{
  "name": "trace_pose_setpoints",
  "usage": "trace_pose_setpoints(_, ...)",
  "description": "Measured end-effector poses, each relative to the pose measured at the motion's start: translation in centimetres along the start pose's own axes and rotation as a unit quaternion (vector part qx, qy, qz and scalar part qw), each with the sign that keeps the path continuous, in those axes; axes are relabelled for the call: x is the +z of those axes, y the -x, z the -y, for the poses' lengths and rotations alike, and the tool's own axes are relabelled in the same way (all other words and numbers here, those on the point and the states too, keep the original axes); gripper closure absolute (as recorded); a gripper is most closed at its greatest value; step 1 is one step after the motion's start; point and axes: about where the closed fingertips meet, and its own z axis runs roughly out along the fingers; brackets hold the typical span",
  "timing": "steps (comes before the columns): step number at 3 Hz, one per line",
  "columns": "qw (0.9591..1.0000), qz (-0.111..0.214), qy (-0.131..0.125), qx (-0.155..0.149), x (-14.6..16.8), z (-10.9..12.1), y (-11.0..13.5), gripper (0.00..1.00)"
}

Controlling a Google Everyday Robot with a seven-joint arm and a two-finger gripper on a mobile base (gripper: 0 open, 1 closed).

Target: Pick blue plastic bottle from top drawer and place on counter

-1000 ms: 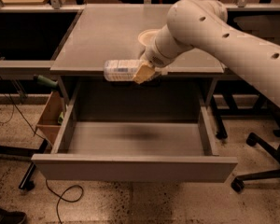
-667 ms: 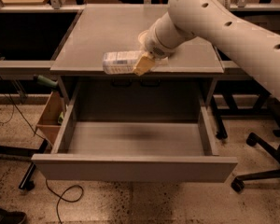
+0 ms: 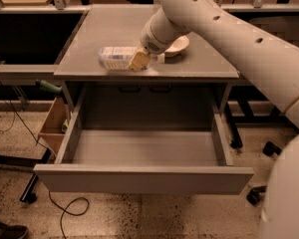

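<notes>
Up and back from the front edge the blue plastic bottle (image 3: 113,58) has gone, and it is now over the counter (image 3: 109,26) itself. The big white robot arm (image 3: 239,39) reaches in from the right, across the counter. Below, the top drawer (image 3: 139,179) is pulled wide open, its grey floor bare. A brown cardboard box (image 3: 52,126) sits on the floor to the left of the drawer. A white bowl (image 3: 178,45) rests on the counter behind the arm's wrist. The bottle lies on its side near the counter's front edge. The gripper (image 3: 138,59) is around the bottle's middle, its jaws clamped on it.
</notes>
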Motion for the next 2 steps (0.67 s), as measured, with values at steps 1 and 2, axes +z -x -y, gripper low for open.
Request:
trace_pose_setpoints(1, 0.9979, -0.023, -0.001, 0.060, 2.4, 1.0, -0.4, 1.00)
trace_pose_setpoints(2, 0.9918, -0.041, -0.016, 0.120, 3.8, 1.4, -1.1, 1.00)
